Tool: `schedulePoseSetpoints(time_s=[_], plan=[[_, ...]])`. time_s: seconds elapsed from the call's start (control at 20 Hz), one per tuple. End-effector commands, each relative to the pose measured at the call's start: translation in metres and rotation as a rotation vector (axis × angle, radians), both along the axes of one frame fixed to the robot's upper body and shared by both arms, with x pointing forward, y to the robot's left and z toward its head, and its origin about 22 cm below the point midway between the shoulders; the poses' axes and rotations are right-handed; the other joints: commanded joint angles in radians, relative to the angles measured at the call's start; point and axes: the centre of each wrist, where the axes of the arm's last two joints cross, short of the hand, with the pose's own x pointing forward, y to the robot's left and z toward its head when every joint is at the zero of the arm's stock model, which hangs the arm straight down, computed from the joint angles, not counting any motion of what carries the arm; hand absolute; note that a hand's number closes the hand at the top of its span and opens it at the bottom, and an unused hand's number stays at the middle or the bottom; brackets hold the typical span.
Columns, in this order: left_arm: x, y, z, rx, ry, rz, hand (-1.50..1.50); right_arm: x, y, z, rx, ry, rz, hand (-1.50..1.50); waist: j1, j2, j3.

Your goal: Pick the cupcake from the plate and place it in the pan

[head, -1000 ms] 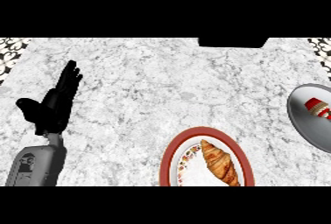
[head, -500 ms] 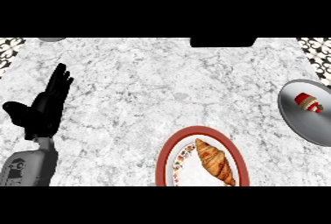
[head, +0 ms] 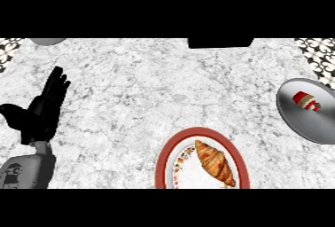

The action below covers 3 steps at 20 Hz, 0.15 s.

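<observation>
A small red and white cupcake (head: 306, 101) lies on a grey plate (head: 302, 119) at the right edge of the marble counter. A red-rimmed plate (head: 242, 165) sits at the lower middle and holds a golden croissant (head: 215, 162). My left hand (head: 43, 110) rests at the far left with straight fingers pointing up, holding nothing. It is far from both plates. My right hand does not show.
A grey rounded object (head: 48, 41) peeks in at the top left. A black block (head: 220, 42) sits at the top edge, right of centre. Patterned tiles (head: 317, 50) show at both top corners.
The view has shifted, so the plates and left hand all appear a little further left. The cupcake stays on the grey plate and the left hand keeps its pose.
</observation>
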Motion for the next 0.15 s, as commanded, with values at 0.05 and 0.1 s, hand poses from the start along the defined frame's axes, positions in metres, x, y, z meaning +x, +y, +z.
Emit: schedulePoseSetpoints(time_s=[0.05, 0.1], plan=[[-0.005, -0.010, -0.002, 0.012, -0.011, -0.017, 0.00, -0.029, -0.012, 0.014, 0.118, -0.092, 0.212, -1.50, 0.009, 0.000, 0.000], [0.003, -0.008, 0.000, -0.006, -0.012, -0.011, 0.00, -0.034, -0.007, -0.004, 0.122, -0.111, 0.198, -1.50, 0.001, 0.002, 0.000]])
